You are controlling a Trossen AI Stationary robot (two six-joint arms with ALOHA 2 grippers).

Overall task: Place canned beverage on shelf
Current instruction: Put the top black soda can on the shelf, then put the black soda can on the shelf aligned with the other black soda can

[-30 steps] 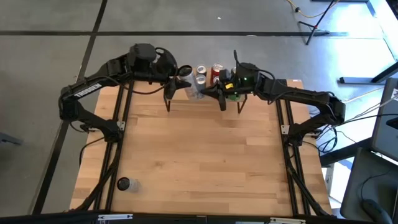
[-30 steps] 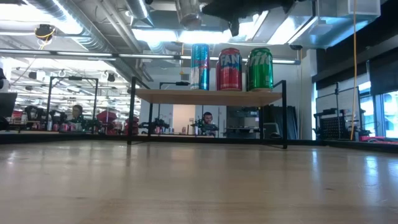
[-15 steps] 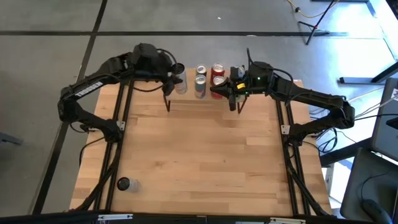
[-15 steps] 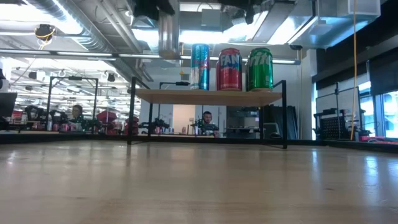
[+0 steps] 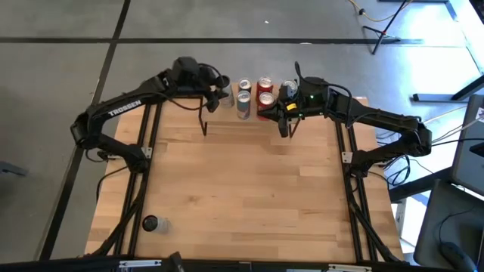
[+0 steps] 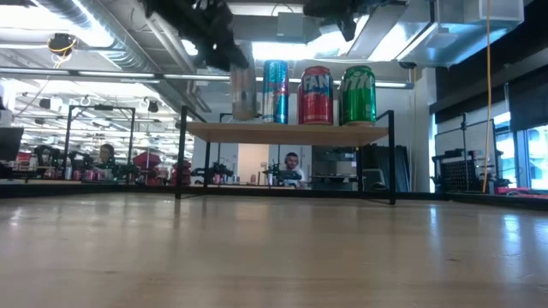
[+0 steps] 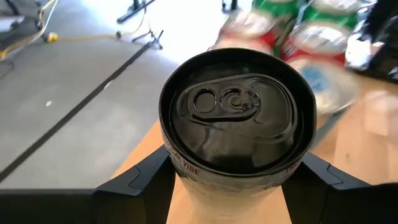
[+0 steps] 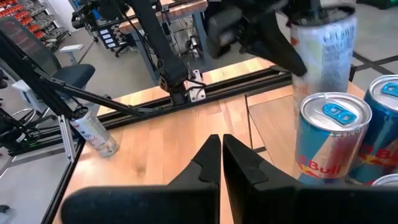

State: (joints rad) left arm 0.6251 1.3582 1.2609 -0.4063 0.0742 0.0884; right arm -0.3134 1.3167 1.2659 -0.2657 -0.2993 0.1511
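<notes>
The shelf (image 6: 287, 131) stands at the table's far edge on thin black legs. On its plank stand a blue-silver can (image 6: 275, 90), a red can (image 6: 315, 96) and a green can (image 6: 358, 94). My left gripper (image 5: 218, 97) is shut on a silver can with a dark top (image 7: 233, 118), held over the shelf's left end beside the blue-silver can. My right gripper (image 8: 221, 155) is shut and empty, above the shelf's right part (image 5: 283, 112). My left gripper pinches the silver can between its two fingers (image 7: 146, 180), on opposite sides of its wall just below the top rim (image 7: 186, 169). The fingers slant down from the table's left side. The can (image 6: 242, 92) is about upright. I cannot tell whether its bottom touches the plank.
A silver can with a dark top stands near the table's near left corner. The wide wooden tabletop (image 5: 242, 189) lies in front of the shelf. Black rails (image 5: 144, 151) run along both sides of the table. People sit in the room behind.
My left gripper has come down with the silver can, from well above the shelf to the height of the other cans, at the shelf's left end. My right gripper has gone a little toward the table's right edge, then kept still.
</notes>
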